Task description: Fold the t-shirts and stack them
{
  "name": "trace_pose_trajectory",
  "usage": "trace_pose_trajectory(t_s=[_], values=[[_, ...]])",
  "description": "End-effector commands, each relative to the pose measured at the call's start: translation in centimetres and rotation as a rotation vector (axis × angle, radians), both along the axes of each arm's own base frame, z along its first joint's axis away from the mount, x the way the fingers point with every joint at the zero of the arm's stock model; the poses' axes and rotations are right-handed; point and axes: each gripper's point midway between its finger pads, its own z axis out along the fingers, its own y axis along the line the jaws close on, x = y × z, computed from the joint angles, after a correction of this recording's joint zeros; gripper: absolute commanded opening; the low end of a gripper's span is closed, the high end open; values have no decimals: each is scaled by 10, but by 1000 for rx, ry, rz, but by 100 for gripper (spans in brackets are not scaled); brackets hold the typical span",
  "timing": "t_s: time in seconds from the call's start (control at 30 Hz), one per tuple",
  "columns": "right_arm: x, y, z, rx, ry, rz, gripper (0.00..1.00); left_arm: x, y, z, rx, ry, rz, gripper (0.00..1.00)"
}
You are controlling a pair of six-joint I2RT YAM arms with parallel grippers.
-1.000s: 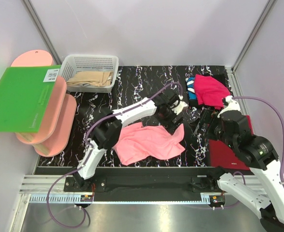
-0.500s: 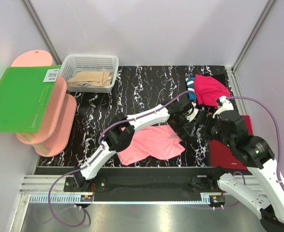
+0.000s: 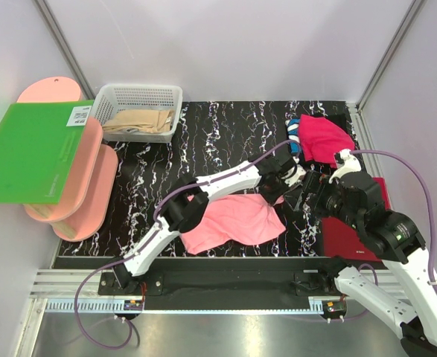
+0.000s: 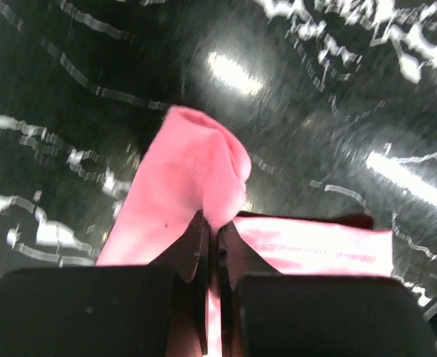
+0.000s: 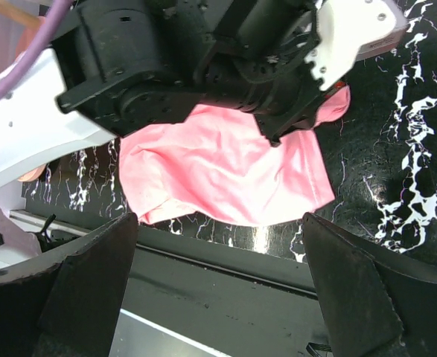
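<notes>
A salmon-pink t-shirt [image 3: 229, 222] lies crumpled on the black marbled table, near the front. My left gripper [image 3: 278, 190] is at its right upper corner. In the left wrist view the gripper [image 4: 212, 227] is shut on a raised fold of the pink t-shirt [image 4: 196, 171]. My right gripper [image 3: 305, 198] hovers just right of it, open. In its own view the right gripper [image 5: 219, 217] stands wide with nothing between the fingers, and the pink t-shirt [image 5: 225, 171] lies beyond under the left arm. A magenta t-shirt [image 3: 324, 140] lies on a blue one [image 3: 294, 147] at the back right.
A dark-red board [image 3: 352, 239] lies on the table's right side under the right arm. A white basket [image 3: 138, 95] with beige cloth stands at the back left. A green board [image 3: 32, 152] rests on pink shelves [image 3: 91, 186] at the left.
The left gripper reached right to the pink t-shirt's right corner and shut on a fold of it. The right gripper stayed open and shifted slightly.
</notes>
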Motion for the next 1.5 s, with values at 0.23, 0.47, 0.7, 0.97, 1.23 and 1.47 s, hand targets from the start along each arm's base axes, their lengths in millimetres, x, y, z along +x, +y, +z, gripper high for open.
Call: trace_pose_trajectory(t_s=[0.23, 0.47, 0.7, 0.97, 1.23, 1.47], values=[[3, -4, 20, 9, -95, -2, 98, 36, 107, 247, -192, -410, 70, 0], [14, -3, -24, -76, 13, -25, 97, 2, 227, 281, -152, -475, 170, 0], [35, 35, -106, -140, 258, 64, 94, -41, 310, 238, -98, -453, 265, 0], [79, 86, -148, -166, 333, 175, 89, -54, 326, 214, -79, -419, 287, 0], [99, 145, -184, -224, 371, 296, 84, -54, 359, 205, 17, -490, 318, 0], [133, 186, -192, -231, 349, 369, 80, -60, 384, 196, 76, -512, 359, 0]])
